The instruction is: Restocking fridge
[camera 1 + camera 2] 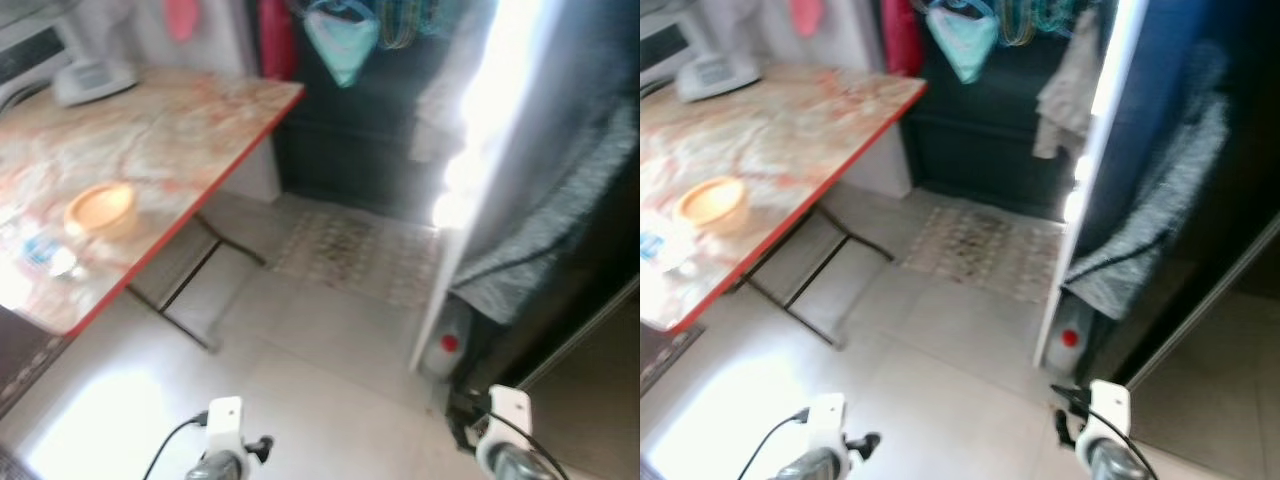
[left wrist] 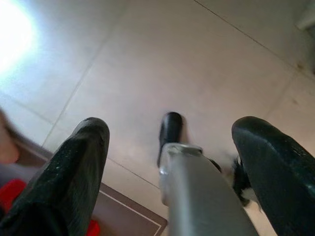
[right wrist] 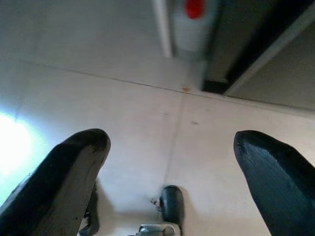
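Hanging low at the bottom edge of the head views, both our arms are idle: the left hand [image 2: 170, 142] and the right hand [image 3: 170, 147] each point at the tiled floor [image 1: 330, 350] with fingers spread wide and nothing between them, which suits walking rather than carrying.

At the upper left of the frame stands the folding worktop [image 1: 170, 130] with its red edge. On it sit a round orange bowl [image 1: 100, 208], a pale blurred item near the frame's left edge that we cannot identify, and a white appliance [image 1: 92, 78] at the far corner.

At the right of the frame a tall white-edged panel [image 1: 470, 170] stands swung out, probably a room door, though blur keeps us from being sure. A grey cloth [image 1: 560, 220] drapes beside it, and a bottle with a red cap [image 1: 447, 345] stands on the floor at its foot.

We judge the restocking has yet to begin; no item is in hand.
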You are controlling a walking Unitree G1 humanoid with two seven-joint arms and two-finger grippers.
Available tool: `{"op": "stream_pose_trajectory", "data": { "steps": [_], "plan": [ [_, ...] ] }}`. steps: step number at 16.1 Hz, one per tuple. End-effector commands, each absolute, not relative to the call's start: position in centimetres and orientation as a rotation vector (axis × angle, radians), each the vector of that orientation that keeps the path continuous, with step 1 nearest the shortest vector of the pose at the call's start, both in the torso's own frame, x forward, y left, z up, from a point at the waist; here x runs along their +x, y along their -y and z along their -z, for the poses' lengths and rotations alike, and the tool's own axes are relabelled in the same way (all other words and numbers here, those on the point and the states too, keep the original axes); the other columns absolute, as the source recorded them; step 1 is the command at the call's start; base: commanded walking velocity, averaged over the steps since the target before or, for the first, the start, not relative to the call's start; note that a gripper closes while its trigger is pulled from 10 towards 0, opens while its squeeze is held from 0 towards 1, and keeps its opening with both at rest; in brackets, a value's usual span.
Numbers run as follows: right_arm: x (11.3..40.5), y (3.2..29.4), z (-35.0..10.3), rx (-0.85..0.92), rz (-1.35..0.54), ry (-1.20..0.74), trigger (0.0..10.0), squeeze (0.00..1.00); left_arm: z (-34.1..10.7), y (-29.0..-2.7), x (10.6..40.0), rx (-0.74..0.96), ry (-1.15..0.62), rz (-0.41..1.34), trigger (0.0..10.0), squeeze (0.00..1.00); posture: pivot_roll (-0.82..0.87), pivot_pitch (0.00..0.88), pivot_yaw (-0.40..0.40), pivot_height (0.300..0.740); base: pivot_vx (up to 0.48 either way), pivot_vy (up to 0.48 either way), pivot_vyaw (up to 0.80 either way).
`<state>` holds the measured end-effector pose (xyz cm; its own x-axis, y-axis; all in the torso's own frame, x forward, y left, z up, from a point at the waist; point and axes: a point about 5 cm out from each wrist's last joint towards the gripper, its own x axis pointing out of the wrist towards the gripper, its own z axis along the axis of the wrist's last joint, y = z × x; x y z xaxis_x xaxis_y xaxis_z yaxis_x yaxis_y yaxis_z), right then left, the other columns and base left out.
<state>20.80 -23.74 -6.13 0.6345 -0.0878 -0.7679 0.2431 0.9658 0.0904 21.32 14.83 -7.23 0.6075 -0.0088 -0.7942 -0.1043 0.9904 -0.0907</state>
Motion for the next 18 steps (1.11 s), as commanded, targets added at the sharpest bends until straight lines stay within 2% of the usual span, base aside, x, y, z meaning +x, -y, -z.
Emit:
{"op": "stream_pose_trajectory", "data": {
  "steps": [1, 6, 13, 17, 18],
  "plan": [
    [20.54, 23.73, 6.29, 0.191, 0.187, -0.875, 10.0, 0.0, 7.57, -14.9, 20.75, -0.131, -0.939, -0.064, 10.0, 0.0, 0.01, 0.048, 0.087, 0.74, 0.0, 0.0, 0.8],
    [20.49, 23.75, 6.31, 0.192, 0.186, -0.877, 10.0, 0.0, 7.56, -14.89, 20.74, -0.128, -0.934, -0.067, 10.0, 0.0, 0.01, 0.046, 0.086, 0.74, 0.0, 0.0, 0.8],
    [20.4, 23.75, 6.36, 0.189, 0.183, -0.881, 10.0, 0.0, 7.44, -15.0, 20.83, -0.127, -0.895, -0.1, 10.0, 0.0, 0.01, 0.026, 0.085, 0.74, 0.0, 0.0, 0.0],
    [20.43, 23.83, 6.31, 0.182, 0.176, -0.878, 10.0, 0.0, 7.5, -14.93, 20.77, -0.115, -0.907, -0.098, 10.0, 0.0, 0.02, 0.019, 0.08, 0.74, 0.0, 0.0, 0.75],
    [20.38, 23.81, 6.35, 0.198, 0.186, -0.879, 10.0, 0.0, 7.5, -14.94, 20.76, -0.111, -0.91, -0.099, 10.0, 0.0, 0.02, 0.021, 0.08, 0.74, 0.0, 0.0, 0.0]
  ]
}}
